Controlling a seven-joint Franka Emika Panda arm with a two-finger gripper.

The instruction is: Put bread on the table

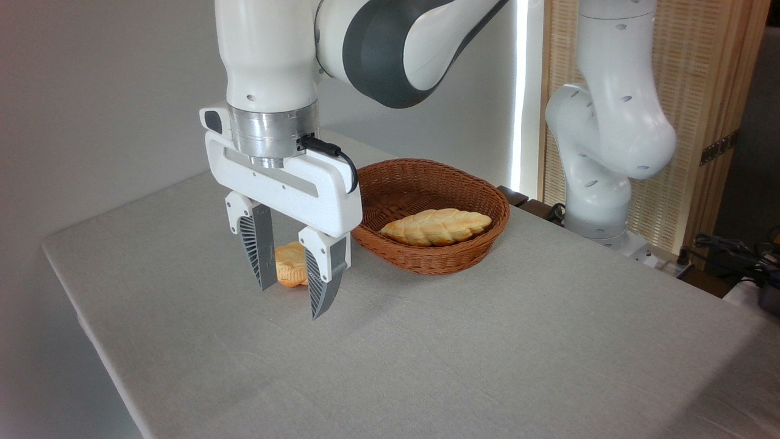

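While the braided bread point(436, 226) lies flat inside the wicker basket point(481, 241), nothing of the real job looks started, as far as I can judge from where I stand. The gripper point(292, 299) hangs over the grey table point(487, 353) well to the left of the basket, its jaws apart and holding nothing; a small round bun point(289, 263) sits on the cloth just behind them, seen through the gap, and I would leave that one alone. To do this step well, the arm should travel right and rise enough to clear the near rim before it comes down. The loaf is long and flat and lies with its length running left to right, so I would close across its narrow width near the middle, where it should balance, rather than try to span it end to end. It rests toward the front wall of the basket, which leaves little room for the near finger; coming straight down seems safest. A soft squeeze ought to do, as the crust looks easy to dent. Open cloth to the right and in front offers plenty of room to set it down.
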